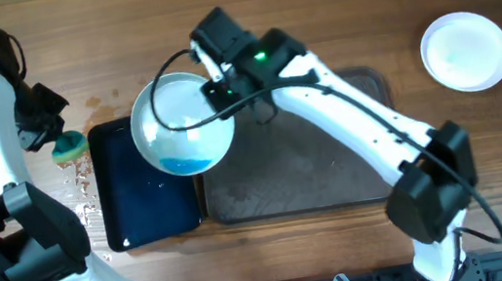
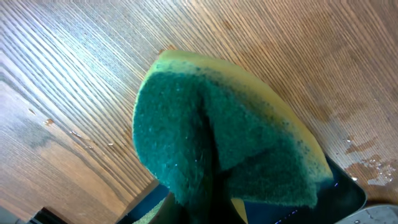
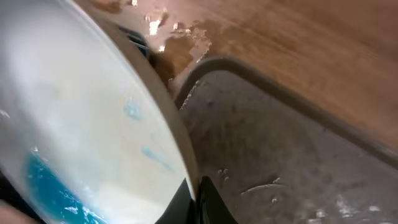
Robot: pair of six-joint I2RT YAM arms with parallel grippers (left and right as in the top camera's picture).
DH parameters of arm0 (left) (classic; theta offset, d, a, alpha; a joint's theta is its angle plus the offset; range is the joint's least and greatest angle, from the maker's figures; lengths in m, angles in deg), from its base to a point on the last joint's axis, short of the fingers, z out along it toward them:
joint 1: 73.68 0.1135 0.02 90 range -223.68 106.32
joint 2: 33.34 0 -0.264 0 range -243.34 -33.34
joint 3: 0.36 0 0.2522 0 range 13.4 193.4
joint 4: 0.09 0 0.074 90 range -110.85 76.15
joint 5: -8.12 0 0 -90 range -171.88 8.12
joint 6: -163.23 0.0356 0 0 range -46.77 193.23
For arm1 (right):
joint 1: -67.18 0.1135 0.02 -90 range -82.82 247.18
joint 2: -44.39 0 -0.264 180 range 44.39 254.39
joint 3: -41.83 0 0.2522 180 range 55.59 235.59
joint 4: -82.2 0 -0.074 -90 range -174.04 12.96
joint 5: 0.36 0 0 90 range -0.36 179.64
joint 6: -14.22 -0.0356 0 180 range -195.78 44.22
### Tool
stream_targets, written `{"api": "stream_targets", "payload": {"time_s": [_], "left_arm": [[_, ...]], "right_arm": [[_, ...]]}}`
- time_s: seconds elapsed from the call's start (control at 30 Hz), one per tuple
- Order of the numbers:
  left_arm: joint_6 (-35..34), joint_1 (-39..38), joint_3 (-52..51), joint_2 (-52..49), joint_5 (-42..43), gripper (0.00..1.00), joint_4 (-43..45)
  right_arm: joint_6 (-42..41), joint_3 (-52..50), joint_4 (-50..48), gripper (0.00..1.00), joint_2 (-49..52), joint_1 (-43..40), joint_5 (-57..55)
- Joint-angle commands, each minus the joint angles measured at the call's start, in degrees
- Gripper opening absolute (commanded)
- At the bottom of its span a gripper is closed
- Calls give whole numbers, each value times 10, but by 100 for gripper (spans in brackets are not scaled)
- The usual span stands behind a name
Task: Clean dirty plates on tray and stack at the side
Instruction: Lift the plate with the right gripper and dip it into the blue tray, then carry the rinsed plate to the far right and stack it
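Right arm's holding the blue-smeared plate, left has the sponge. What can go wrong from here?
1. The blue liquid pools at the low edge of the plate; more tilt may spill it outside the blue tray.
2. The right gripper pinches only the rim; sponge pressure could lever the plate loose.

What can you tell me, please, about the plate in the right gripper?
The plate is round, white, shallow and glossy, with blue liquid pooled near one edge and faint streaks inside. The right gripper pinches its rim, holding it raised and apparently tilted over the blue tray and the edge of the grey tray.
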Motion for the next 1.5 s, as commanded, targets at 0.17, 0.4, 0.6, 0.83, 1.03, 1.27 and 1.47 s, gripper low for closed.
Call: {"api": "stream_targets", "payload": {"time_s": [0.17, 0.4, 0.6, 0.83, 1.03, 1.27, 1.47], "left_arm": [[16, 105, 5, 11, 25, 4, 13], [18, 164, 5, 11, 59, 4, 12], [18, 164, 5, 11, 68, 4, 17], [18, 165, 5, 11, 68, 4, 17], [18, 165, 5, 11, 70, 4, 17], [18, 165, 5, 11, 76, 4, 17], [31, 165, 5, 11, 95, 4, 16]], "right_arm": [[62, 52, 2, 5, 20, 136, -338], [149, 52, -69, 4, 20, 227, -485], [258, 52, -181, 5, 21, 285, -599], [282, 51, -209, 5, 21, 309, -606], [324, 51, -237, 5, 21, 313, -618], [290, 51, -224, 4, 21, 311, -606], [10, 51, -58, 4, 21, 193, -235]]}}
